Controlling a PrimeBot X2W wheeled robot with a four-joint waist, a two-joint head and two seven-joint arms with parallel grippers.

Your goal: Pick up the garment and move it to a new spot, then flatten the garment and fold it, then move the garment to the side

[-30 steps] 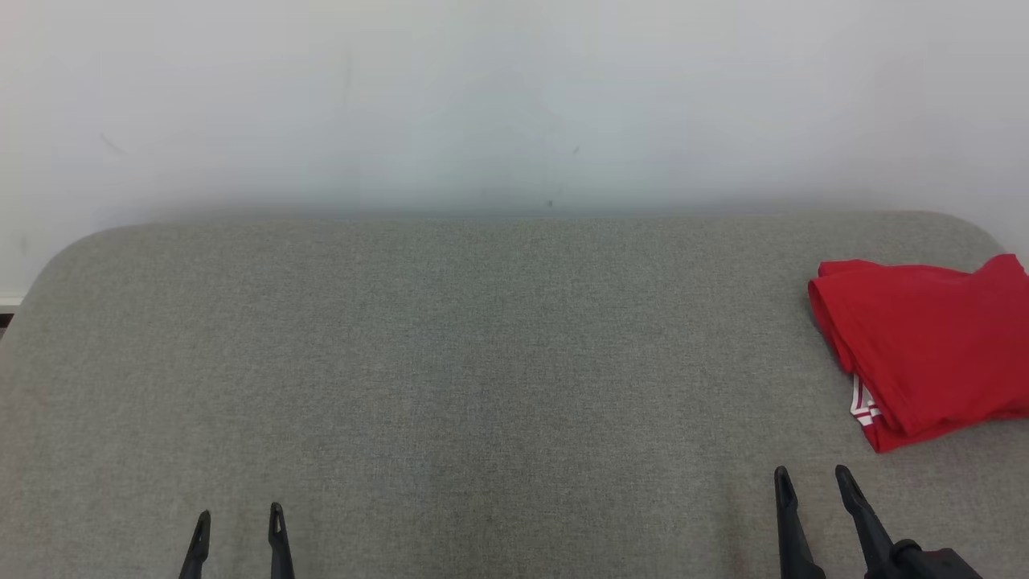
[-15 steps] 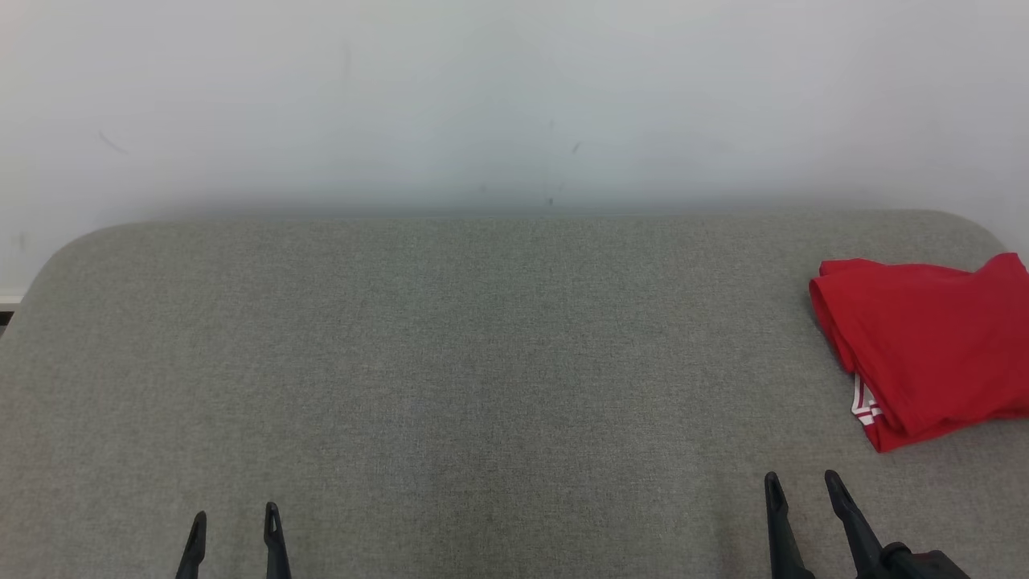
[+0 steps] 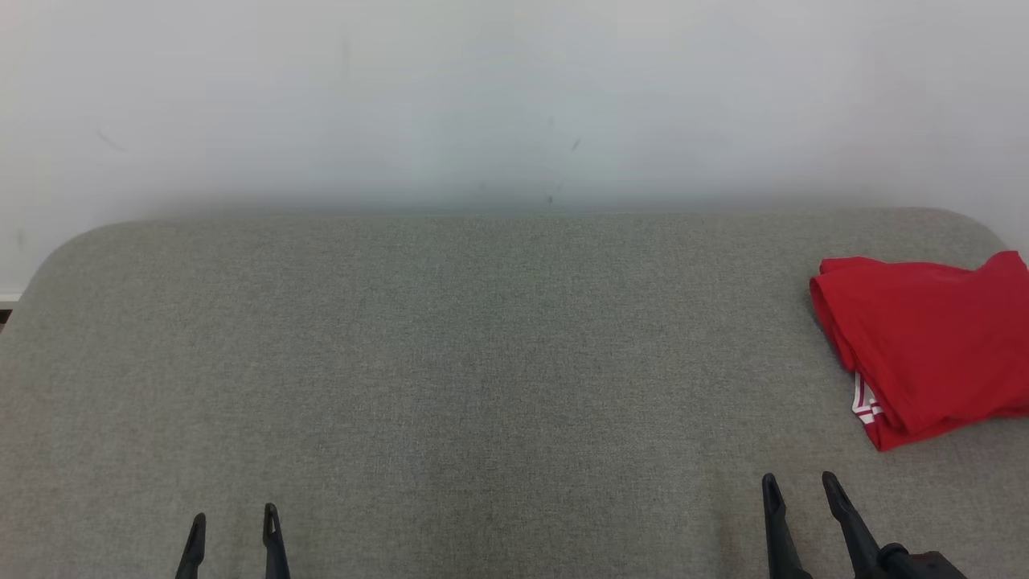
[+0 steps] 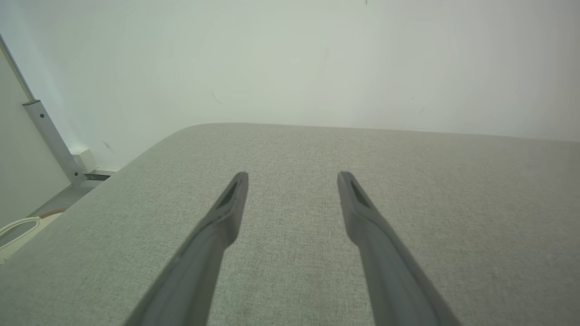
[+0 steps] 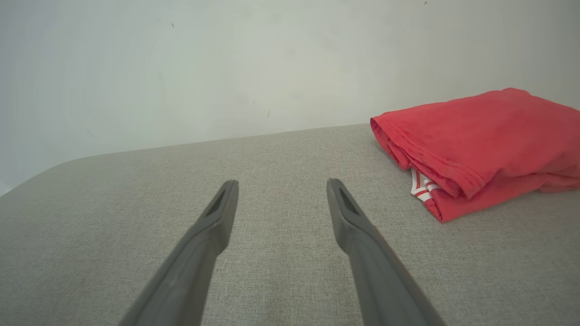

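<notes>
Folded red cloth garment [image 3: 924,346] with striped trim sits aside, task seemingly done, so I rest my right pincer [image 3: 799,480] near it, left pincer [image 3: 235,516] well apart, both spread and empty.

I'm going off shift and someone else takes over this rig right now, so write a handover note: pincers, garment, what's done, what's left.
Left pincer: open, empty, over the near edge of the grey table.
Right pincer: open, empty, just short of the garment and not touching it.
Red garment: folded, with striped trim showing at its near edge, lying at the table's right side.
Done: folding and setting aside, judging by how it lies.
Left: probably nothing. No white sleeves or lettering show in the fold, so check it is the right piece.
</notes>
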